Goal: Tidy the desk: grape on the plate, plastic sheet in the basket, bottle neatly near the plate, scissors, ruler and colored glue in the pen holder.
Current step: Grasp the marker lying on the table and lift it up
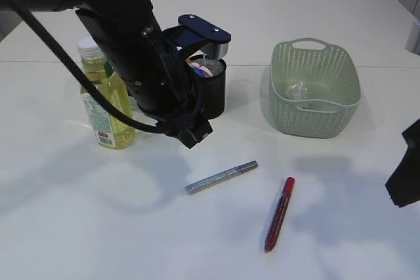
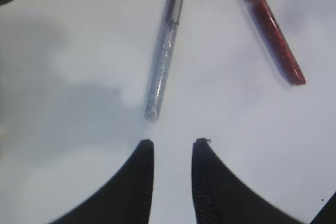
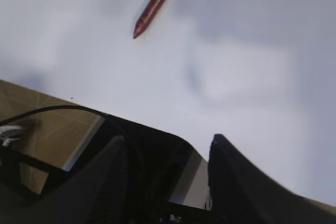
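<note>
A silver glitter glue pen [image 1: 221, 177] and a red glitter glue pen [image 1: 279, 213] lie flat on the white desk. In the left wrist view the silver pen [image 2: 164, 56] lies just ahead of my left gripper [image 2: 172, 142], which is open and empty above the desk, with the red pen [image 2: 270, 24] to its right. The left gripper [image 1: 191, 133] hangs in front of the black pen holder [image 1: 211, 90], which holds pinkish items. A bottle of yellow liquid [image 1: 105, 103] stands upright at the left. A crumpled plastic sheet [image 1: 298, 90] lies in the green basket [image 1: 315, 119]. My right gripper [image 3: 168, 139] is open and empty near the front edge. Plate and grape are hidden.
The left arm covers the desk area behind the bottle and pen holder. The right wrist view shows the red pen's tip [image 3: 155, 4], the desk's front edge and brown floor [image 3: 47, 124] beyond it. The right arm [image 1: 405, 175] sits at the right edge.
</note>
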